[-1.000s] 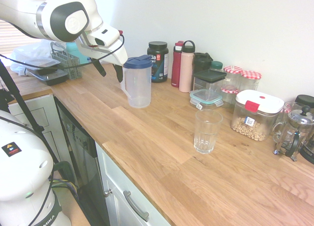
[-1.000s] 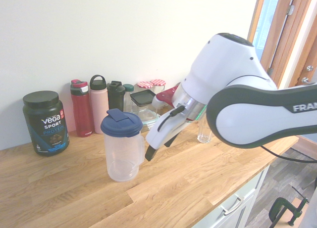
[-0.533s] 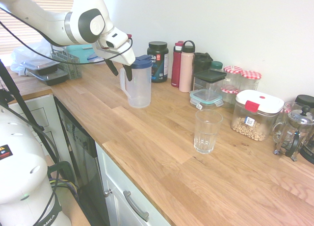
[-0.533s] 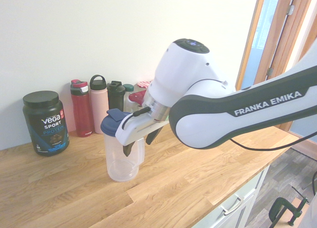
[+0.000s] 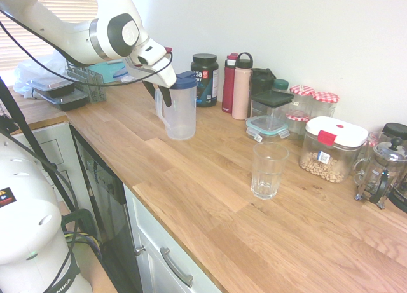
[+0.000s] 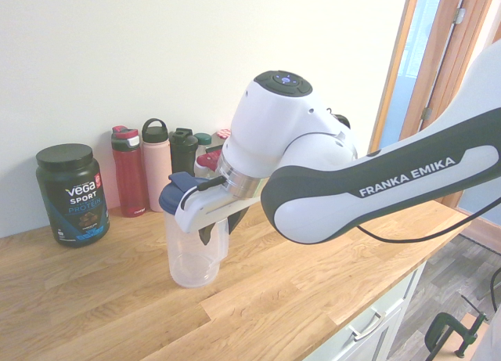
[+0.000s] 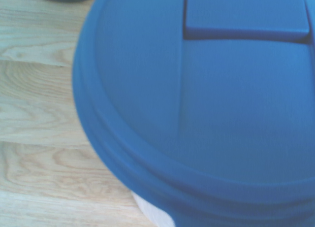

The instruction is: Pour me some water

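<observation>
Pincer [image 5: 159, 93] is sitting at the handle side of the pitcher [image 5: 179, 109], just under its blue lid [image 5: 179, 81], dark fingers [image 6: 208, 234] straddling the handle [image 5: 159, 113] and pointing steeply down. Jaws are standing partly apart; whether they are already pressing on the handle, I cannot tell. Nothing is lifted: the pitcher is standing upright on the worktop [image 5: 210, 178], in front of the black protein tub [image 5: 205, 79] and the red bottle [image 5: 229, 82].

Wrist view is filling with the blue lid, blurred, its flip tab visible.

Handling, as I judge it: clear thin-walled plastic, stiff enough but smooth, probably light; water level is hard to read. The handle looks like the right place to take it, high up near the lid, so it is not swinging when tipped. The lid may be loose.

The drinking glass [image 5: 267, 170] is waiting well apart from the pitcher, further along the worktop, upright, fragile.

Against a second ago: the arm has come in from beside the pitcher to its handle, and the jaws are narrower than they were.
</observation>
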### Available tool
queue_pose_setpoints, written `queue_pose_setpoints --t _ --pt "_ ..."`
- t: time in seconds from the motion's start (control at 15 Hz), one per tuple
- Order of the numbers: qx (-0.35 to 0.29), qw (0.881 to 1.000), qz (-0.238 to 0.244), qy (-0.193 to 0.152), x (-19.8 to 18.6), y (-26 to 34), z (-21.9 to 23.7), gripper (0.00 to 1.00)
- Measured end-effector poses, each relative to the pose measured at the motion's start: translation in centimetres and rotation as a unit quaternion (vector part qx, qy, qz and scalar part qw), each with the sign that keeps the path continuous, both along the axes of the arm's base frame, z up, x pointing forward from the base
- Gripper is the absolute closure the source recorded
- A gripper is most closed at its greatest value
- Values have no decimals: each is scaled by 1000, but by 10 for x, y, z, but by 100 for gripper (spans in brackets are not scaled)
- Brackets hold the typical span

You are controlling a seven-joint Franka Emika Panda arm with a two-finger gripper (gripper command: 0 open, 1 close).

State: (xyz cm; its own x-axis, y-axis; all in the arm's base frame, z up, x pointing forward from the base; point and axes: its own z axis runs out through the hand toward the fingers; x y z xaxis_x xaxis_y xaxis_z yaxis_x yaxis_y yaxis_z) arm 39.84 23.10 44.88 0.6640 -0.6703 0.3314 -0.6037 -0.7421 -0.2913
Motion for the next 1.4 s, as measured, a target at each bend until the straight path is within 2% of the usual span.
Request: queue_pose_setpoints --t 1.0,1.2,1.4 --pt "17 1000 -4 -5 -2 -9 -3 100" --pt "22 1000 6 -2 -19 -23 15 100" --pt "29 999 23 5 -50 -50 55 100"
